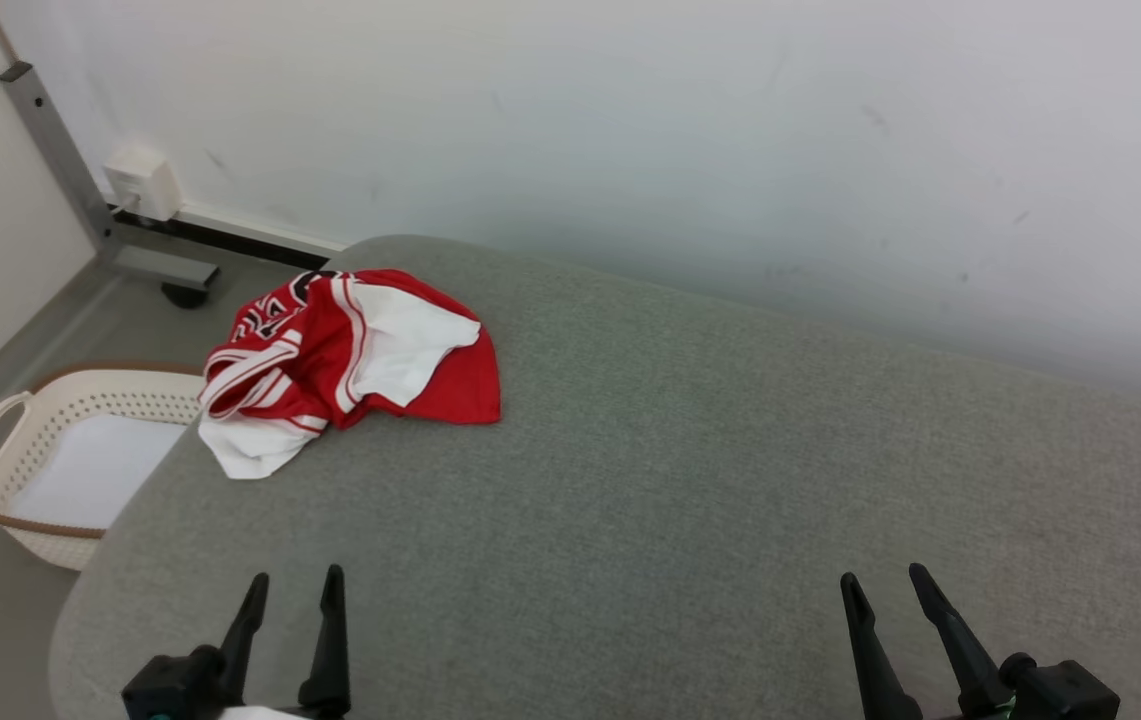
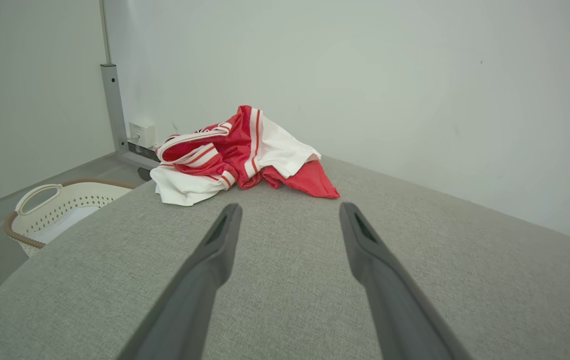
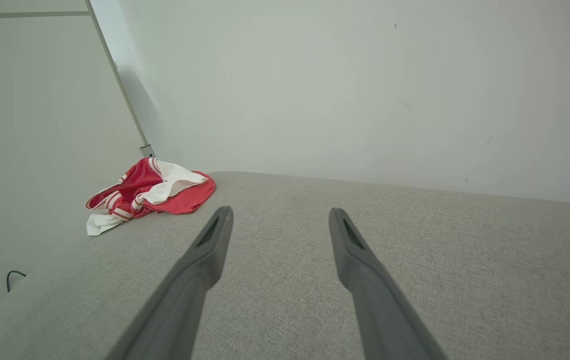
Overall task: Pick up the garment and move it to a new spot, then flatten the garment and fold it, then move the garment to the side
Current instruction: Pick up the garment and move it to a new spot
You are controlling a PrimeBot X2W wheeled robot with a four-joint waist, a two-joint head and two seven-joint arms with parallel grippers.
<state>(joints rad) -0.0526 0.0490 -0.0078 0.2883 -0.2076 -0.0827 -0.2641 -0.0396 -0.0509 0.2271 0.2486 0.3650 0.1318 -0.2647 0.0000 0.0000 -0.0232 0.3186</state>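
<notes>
Nothing legible anywhere: no label, brand, number or sign. Only dark printed marks (image 1: pixel 302 287) on the far edge of the crumpled red and white garment (image 1: pixel 350 365), half hidden in folds, too broken up to read.

Soft, even indoor light with no glare.
In the head view the white wall (image 1: pixel 730 120) is bright and slightly washed out, dimming to a grey band just above the counter (image 1: pixel 680 450). The garment (image 1: pixel 350 360) casts only a faint shadow. Both wrist views have a greenish cast and wide-angle stretch at the edges. The jaws nearest the lens look soft.
</notes>
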